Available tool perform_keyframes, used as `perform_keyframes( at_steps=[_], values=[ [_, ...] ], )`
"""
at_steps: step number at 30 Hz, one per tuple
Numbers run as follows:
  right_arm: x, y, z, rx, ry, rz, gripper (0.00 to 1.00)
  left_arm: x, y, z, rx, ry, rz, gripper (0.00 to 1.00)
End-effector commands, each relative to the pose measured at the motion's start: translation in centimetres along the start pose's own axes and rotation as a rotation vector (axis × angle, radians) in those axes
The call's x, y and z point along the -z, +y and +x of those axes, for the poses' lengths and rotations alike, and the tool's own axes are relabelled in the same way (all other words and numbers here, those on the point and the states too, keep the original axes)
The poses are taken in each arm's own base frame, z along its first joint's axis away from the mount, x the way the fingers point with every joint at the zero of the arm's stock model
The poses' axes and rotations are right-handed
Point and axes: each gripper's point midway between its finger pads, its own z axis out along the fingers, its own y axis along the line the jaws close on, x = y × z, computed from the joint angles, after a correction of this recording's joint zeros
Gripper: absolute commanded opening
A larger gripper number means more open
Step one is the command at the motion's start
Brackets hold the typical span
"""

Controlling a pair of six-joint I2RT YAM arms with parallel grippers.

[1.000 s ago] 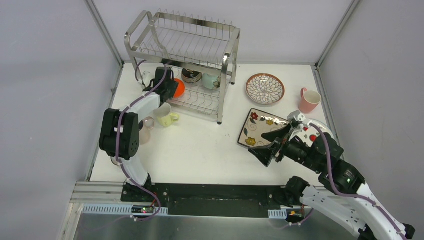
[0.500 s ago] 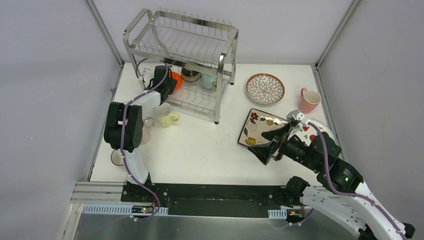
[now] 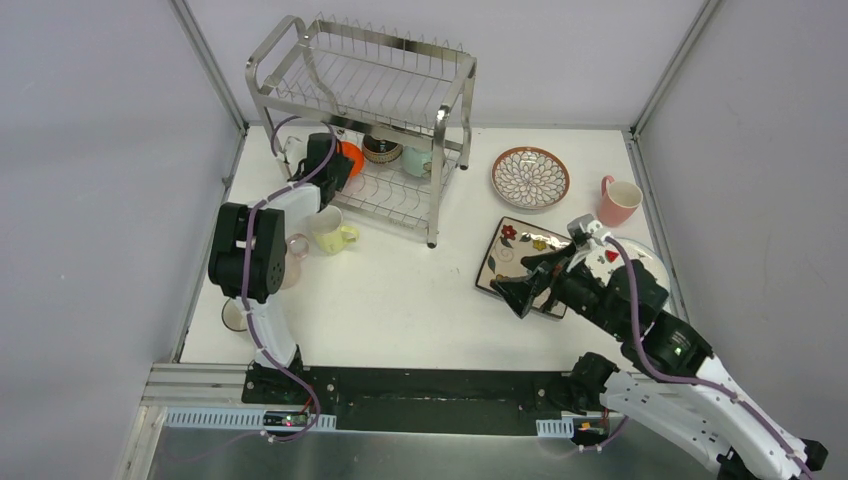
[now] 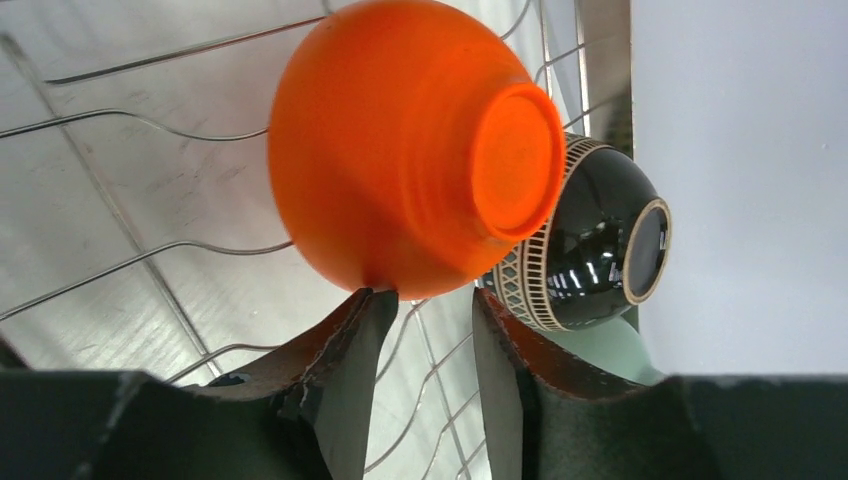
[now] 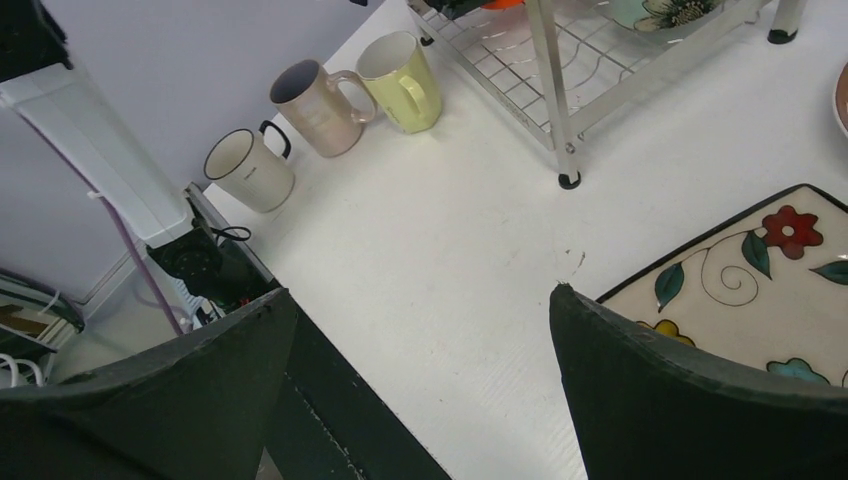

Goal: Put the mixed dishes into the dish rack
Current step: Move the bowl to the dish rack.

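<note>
Right claw is hanging spread wide and empty high above the square floral plate, which is lying flat on the worktop. It is probably starting to reach over to the dish rack. Farther off, the left claw is standing partly parted under the orange bowl, not visibly clamping it. That bowl is leaning on its side in the lower shelf of the dish rack, against a black patterned bowl, seemingly so the wires are propping it.
</note>
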Motion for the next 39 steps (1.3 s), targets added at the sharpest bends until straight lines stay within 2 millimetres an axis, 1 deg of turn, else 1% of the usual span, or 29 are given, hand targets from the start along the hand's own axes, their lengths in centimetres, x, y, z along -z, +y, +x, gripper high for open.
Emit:
perform_keyframes(
  at_steps=[1,3,6,10,12,15,18,23,24,27,30,33,36,37,39],
  values=[
    [-2.2,-1.1,-1.0,-0.026,-0.067,0.060,1.00,1.4,-0.1,-2.4,0.041,-0.083,0.028,0.41],
    [-3.0,-1.1,-1.2,-0.027,-0.065,0.065,1.00,1.9,0.8,-2.7,0.087,-0.107,0.017,0.41],
    [-3.8,-1.1,-1.5,-0.022,-0.063,0.073,1.00,2.5,1.4,-3.3,0.129,-0.143,0.005,0.38],
    [-5.5,-1.2,-1.5,-0.014,-0.073,0.069,1.00,2.6,0.5,-4.4,0.157,-0.183,0.012,0.29],
    [-6.8,-1.2,-1.6,-0.014,-0.084,0.064,1.00,2.5,-0.1,-4.8,0.168,-0.194,0.022,0.28],
    [-9.2,-1.7,-1.9,0.084,-0.095,0.077,1.00,2.4,-0.9,-4.8,0.187,-0.185,0.040,0.23],
    [-11.8,-2.5,-2.2,0.159,-0.102,0.101,1.00,2.3,-1.1,-4.6,0.209,-0.176,0.047,0.16],
    [-16.3,-2.5,-2.7,0.289,-0.104,0.062,0.96,2.2,-1.3,-4.7,0.240,-0.177,0.051,0.15],
    [-17.4,-3.0,-2.4,0.299,-0.095,0.076,0.94,2.0,-1.3,-4.5,0.252,-0.172,0.053,0.14],
    [-19.7,-4.3,-3.0,0.308,-0.137,0.103,0.88,1.4,-0.9,-3.8,0.320,-0.152,0.055,0.13],
    [-22.1,-5.7,-3.2,0.323,-0.155,0.102,0.86,0.9,-1.0,-3.3,0.377,-0.132,0.087,0.12],
    [-24.4,-7.3,-2.8,0.324,-0.127,0.133,0.85,0.7,-0.8,-3.0,0.383,-0.128,0.079,0.12],
    [-26.0,-8.1,-2.8,0.324,-0.129,0.139,0.84,0.4,-0.5,-3.1,0.386,-0.135,0.052,0.12],
    [-26.5,-8.4,-2.9,0.350,-0.133,0.138,0.83,0.4,-0.4,-3.1,0.393,-0.134,0.045,0.11],
    [-27.3,-8.5,-3.0,0.364,-0.139,0.133,0.80,0.3,0.0,-3.1,0.400,-0.139,0.021,0.10]
  ],
)
